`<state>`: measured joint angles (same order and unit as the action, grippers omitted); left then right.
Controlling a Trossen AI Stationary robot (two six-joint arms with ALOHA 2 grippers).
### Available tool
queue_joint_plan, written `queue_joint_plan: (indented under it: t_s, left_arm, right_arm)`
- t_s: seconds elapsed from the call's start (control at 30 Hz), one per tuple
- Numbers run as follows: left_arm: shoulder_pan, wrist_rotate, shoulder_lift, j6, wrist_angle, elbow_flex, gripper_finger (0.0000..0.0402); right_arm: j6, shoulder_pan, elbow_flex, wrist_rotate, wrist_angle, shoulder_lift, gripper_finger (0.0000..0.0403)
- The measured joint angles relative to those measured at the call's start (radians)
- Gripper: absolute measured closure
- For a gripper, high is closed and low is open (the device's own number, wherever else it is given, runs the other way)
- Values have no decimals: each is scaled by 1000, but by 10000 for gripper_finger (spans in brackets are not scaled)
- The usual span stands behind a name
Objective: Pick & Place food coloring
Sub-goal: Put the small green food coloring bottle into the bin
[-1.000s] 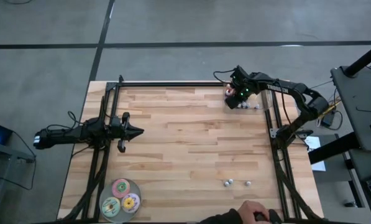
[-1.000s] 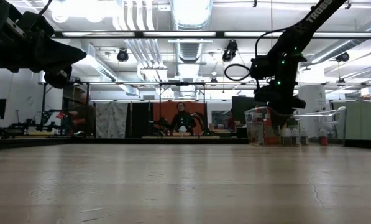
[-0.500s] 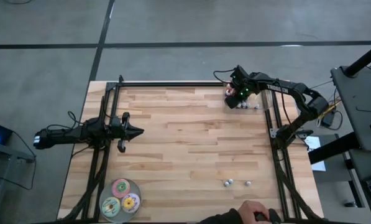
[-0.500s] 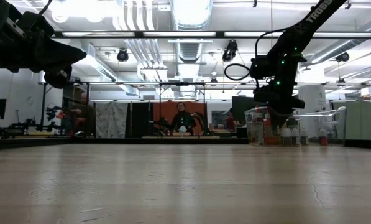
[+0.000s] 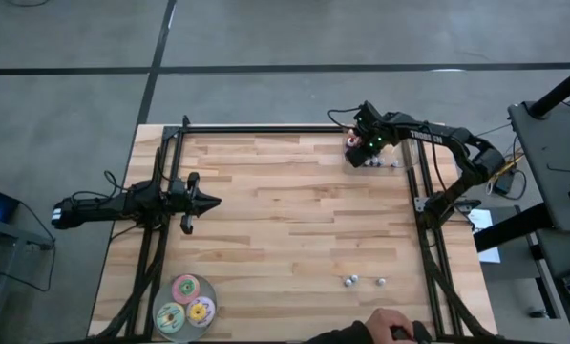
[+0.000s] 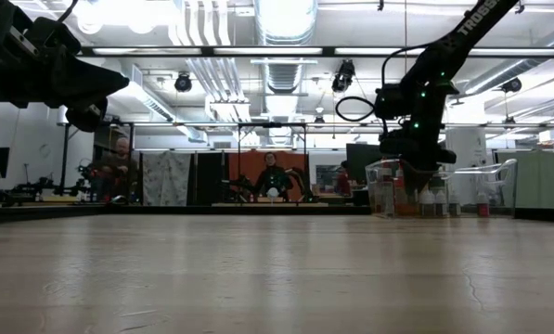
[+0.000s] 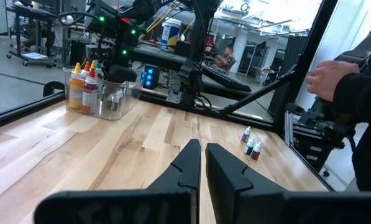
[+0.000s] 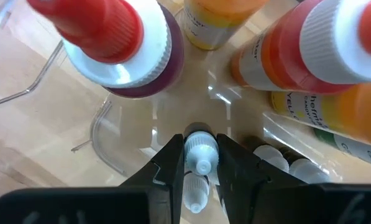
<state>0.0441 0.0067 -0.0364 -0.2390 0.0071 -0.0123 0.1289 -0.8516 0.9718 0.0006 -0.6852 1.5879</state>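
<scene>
- In the right wrist view we see a tiny food coloring bottle [image 8: 201,155] with a pale cap standing directly between the right gripper [image 8: 196,163]'s two dark fingers [image 8: 171,163], which are closed most of the way and press against its sides.
- The bottle's cap is white with a small nozzle tip; its body is hidden beneath the cap, so we cannot tell its color.
- This bottle sits inside a clear plastic bin [image 5: 391,153] at the far right corner of the table [image 5: 285,229], with the right gripper [image 5: 363,143] reaching down into it.
- Around the held bottle in the bin stand larger squeeze bottles [image 8: 120,43] with red, orange and yellow bodies and wide white collars; two more pale small caps [image 8: 284,163] lie just beside the fingers.
- Three other small food coloring bottles [image 5: 363,281] stand on the bare wood near the front right of the table, well apart from the bin; in the left wrist view they show dark bodies and pale caps [image 7: 251,144].
- The left gripper [image 5: 200,202] hangs over the left side of the table, its fingers [image 7: 188,163] nearly together with only a thin gap and nothing between them.
- Three flat round discs [image 5: 185,306], pink, green and yellow, lie at the front left corner.
- A person's hand [image 5: 388,323] rests at the front edge of the table.
</scene>
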Motion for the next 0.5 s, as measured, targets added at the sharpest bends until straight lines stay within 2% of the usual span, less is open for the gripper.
queue_joint_plan:
  t_s: [0.5]
  left_arm:
    - [0,0,0,0,0,0,402]
  right_arm:
    - [1,0,-11,0,19,-1,332]
